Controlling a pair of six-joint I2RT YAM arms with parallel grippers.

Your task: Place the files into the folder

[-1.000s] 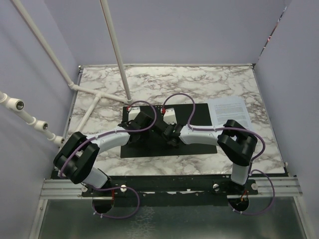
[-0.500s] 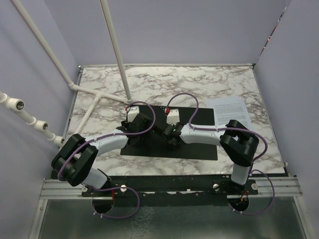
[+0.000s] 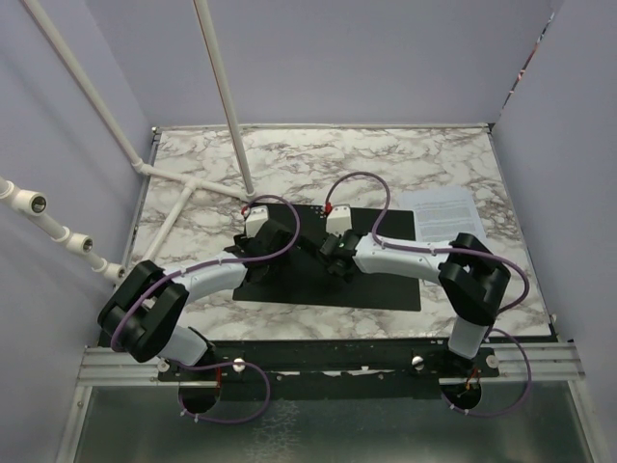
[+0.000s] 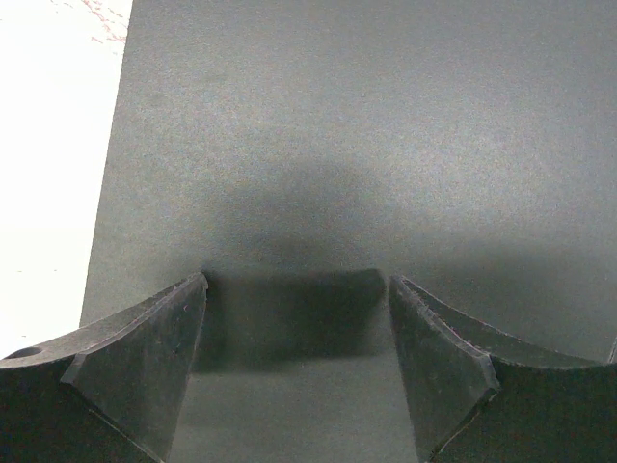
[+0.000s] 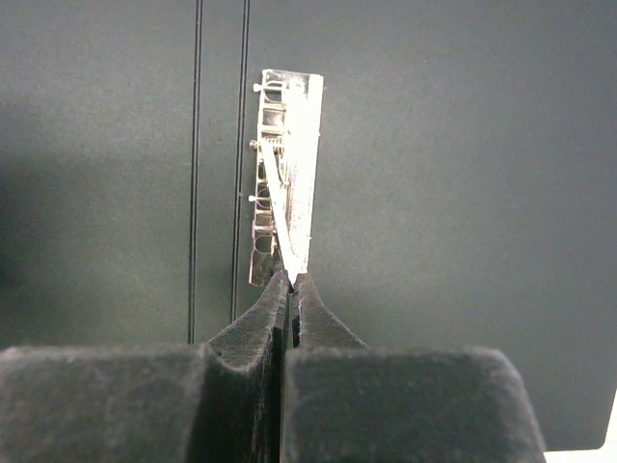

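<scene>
The folder (image 3: 386,289) lies open on the table, black inside up. Its silver clip (image 5: 287,174) sits beside the spine grooves, with the lever raised at a slant. My right gripper (image 5: 290,280) is shut, and the lever's near tip is pinched between the fingertips; from above this gripper (image 3: 331,260) is over the folder's middle. My left gripper (image 4: 297,289) stands open, tips down on the folder's left half (image 4: 366,125), with nothing between the fingers; in the top view it (image 3: 249,255) is near the folder's left edge. The files (image 3: 445,214) lie on the marble past the folder's far right corner.
White pipes (image 3: 183,198) run across the marble table's (image 3: 318,154) far left corner, and one pole rises near the folder's far left corner. Purple walls close in three sides. A strip of bright tabletop (image 4: 48,145) shows left of the folder.
My right wrist has moved slightly toward the back over the folder and its elbow has swung out to the right. The left arm has barely moved.
</scene>
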